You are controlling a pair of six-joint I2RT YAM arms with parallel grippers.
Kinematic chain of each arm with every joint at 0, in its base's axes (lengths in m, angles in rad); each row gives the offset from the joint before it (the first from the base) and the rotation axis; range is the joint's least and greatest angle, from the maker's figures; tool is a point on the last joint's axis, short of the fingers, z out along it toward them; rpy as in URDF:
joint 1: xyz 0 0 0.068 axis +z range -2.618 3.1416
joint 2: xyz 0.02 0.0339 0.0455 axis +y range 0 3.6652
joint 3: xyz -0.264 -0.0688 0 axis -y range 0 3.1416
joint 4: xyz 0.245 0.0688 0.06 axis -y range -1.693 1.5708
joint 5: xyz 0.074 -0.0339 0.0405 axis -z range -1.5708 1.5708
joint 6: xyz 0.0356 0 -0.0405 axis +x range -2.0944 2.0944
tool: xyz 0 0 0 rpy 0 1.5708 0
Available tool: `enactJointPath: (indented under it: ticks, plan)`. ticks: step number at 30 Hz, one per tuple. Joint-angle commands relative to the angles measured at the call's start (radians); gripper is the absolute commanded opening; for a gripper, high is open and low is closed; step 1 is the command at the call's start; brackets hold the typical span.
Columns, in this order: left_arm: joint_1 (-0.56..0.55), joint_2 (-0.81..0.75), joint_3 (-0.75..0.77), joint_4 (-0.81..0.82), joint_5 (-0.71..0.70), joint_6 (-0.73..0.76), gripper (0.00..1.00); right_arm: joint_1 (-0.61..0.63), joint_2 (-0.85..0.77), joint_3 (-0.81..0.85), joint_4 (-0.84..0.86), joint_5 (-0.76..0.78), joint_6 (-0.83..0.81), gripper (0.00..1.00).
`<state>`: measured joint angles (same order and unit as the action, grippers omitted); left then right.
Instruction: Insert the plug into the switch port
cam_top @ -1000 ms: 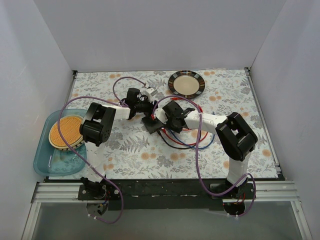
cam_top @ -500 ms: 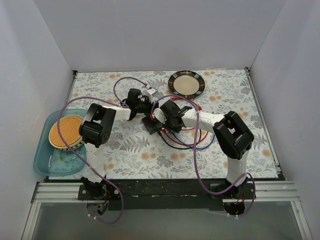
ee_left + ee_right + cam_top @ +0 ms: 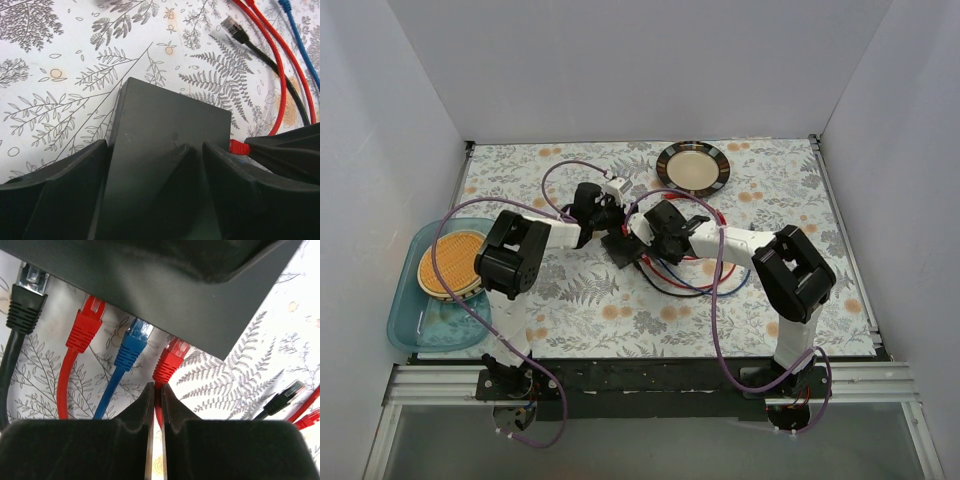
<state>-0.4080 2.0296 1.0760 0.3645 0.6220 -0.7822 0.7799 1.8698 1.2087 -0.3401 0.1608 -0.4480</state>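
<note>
Four plugs (image 3: 131, 347) are sitting along the matte black switch (image 3: 175, 290) edge. The ribbed red plug (image 3: 170, 362), just ahead of the right gripper (image 3: 156, 387), is apparently occupying the switch port (image 3: 178, 342). Its fingers are lying nearly together around the cable (image 3: 157, 407); whether they are gripping it, I cannot tell. Left gripper (image 3: 154, 145) is standing apart astride the switch, probably steadying it.

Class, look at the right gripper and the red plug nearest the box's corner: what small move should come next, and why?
Probably let the right gripper open and draw straight back from the black box. The red plug sits in the box's edge, level with the blue plug beside it, so it looks seated; the fingers pinch just behind it.
</note>
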Motion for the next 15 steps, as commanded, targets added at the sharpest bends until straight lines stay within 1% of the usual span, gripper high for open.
enactJointPath:
  ticks: [1,2,3,5,6,11,15]
  plan:
    - [-0.06,-0.023,-0.041,-0.118,0.041,-0.124,0.81,0.009,-0.046,0.012,0.395,-0.056,0.029,0.15]
    - [-0.046,-0.025,-0.036,-0.11,-0.008,-0.164,0.84,0.009,-0.049,0.006,0.394,-0.056,0.032,0.16]
    - [-0.032,-0.025,-0.031,-0.111,-0.028,-0.184,0.88,0.009,-0.058,-0.001,0.392,-0.056,0.035,0.18]
    - [0.001,-0.035,-0.016,-0.108,-0.073,-0.222,0.92,0.009,-0.066,-0.023,0.395,-0.055,0.043,0.2]
    - [0.015,-0.039,-0.01,-0.113,-0.083,-0.229,0.98,0.009,-0.072,-0.029,0.394,-0.052,0.045,0.23]
    - [0.031,-0.084,0.009,-0.141,-0.183,-0.258,0.98,0.009,-0.09,-0.057,0.383,-0.018,0.048,0.3]
    - [0.037,-0.153,-0.04,-0.119,-0.289,-0.29,0.98,0.009,-0.113,-0.072,0.36,0.014,0.058,0.39]
